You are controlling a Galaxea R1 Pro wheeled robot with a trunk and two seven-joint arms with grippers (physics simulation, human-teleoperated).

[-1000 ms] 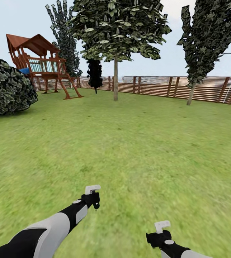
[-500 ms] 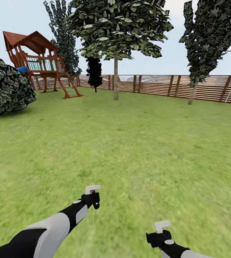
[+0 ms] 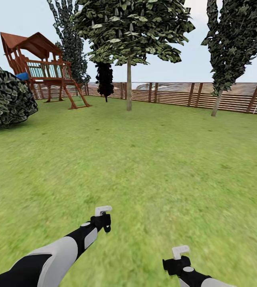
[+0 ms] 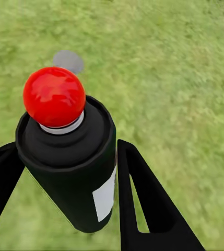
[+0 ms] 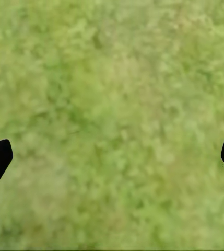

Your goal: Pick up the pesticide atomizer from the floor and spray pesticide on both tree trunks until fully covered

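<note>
In the left wrist view my left gripper (image 4: pixel 65 151) is shut on the pesticide atomizer (image 4: pixel 75 172), a black bottle with a white label and a round red tip, held between both black fingers. The head view has that gripper (image 3: pixel 104 222) low over the lawn at lower left. A broadleaf tree with a straight bare tree trunk (image 3: pixel 129 85) stands far ahead by the fence. My right gripper (image 3: pixel 177 264) hangs at the lower right; its wrist view shows it (image 5: pixel 112 157) open over bare grass, fingers wide apart.
A wooden playset (image 3: pixel 44 67) stands far left beside a dark bush (image 3: pixel 4 97). A slat fence (image 3: pixel 184 93) runs along the back. A dark narrow tree (image 3: pixel 232 48) leans at the right. A grey disc (image 4: pixel 68 61) lies on the grass.
The whole head view has shifted a little, so the camera has moved; the tree, playset and fence sit slightly differently in frame. Both arms hold the same pose.
</note>
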